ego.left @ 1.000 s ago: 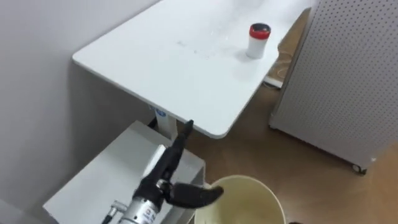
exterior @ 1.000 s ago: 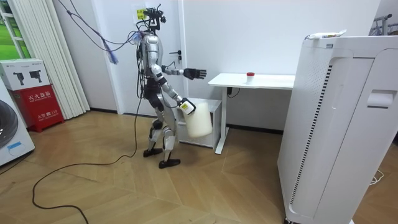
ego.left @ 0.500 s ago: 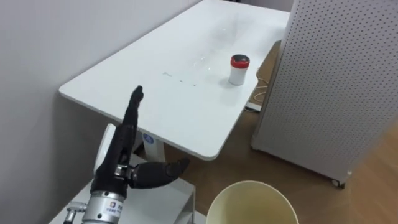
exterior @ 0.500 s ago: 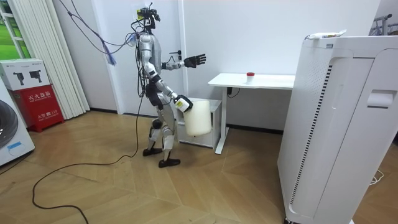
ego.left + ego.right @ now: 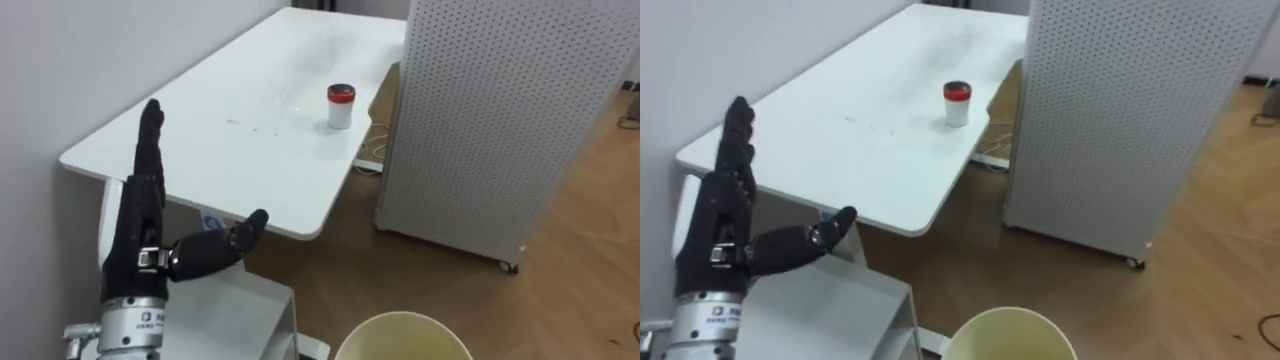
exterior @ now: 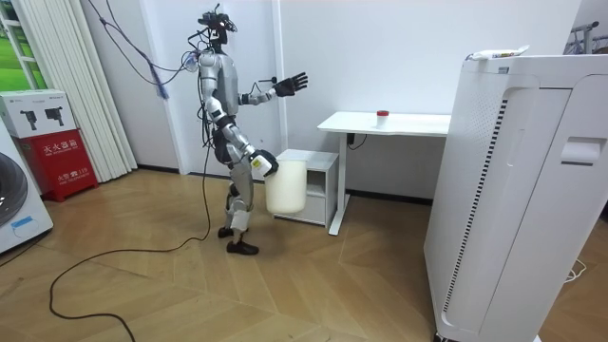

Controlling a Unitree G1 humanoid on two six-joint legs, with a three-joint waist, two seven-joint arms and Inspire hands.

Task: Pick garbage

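A small white can with a red lid [image 5: 341, 106] stands on the white table [image 5: 250, 150], towards its far right edge; it also shows as a red-topped can [image 6: 383, 115] in the room view. My left hand [image 5: 140, 245] is open and raised upright in front of the table's near end, well short of the can. A cream bin [image 5: 405, 338] shows its round rim at the bottom of the eye views. In the room view the bin [image 6: 287, 185] hangs off the floor at my side, with my right hand [image 6: 259, 163] shut on its rim.
A tall white perforated unit [image 5: 500, 120] stands on wheels close to the table's right side. A low white cabinet [image 6: 318, 176] sits beside the table leg. A red box [image 6: 57, 142] stands at the room view's left.
I have stepped towards the room view's left, away from the table, with the bin carried along. My left hand has risen and stands more upright. The eye views have shifted.
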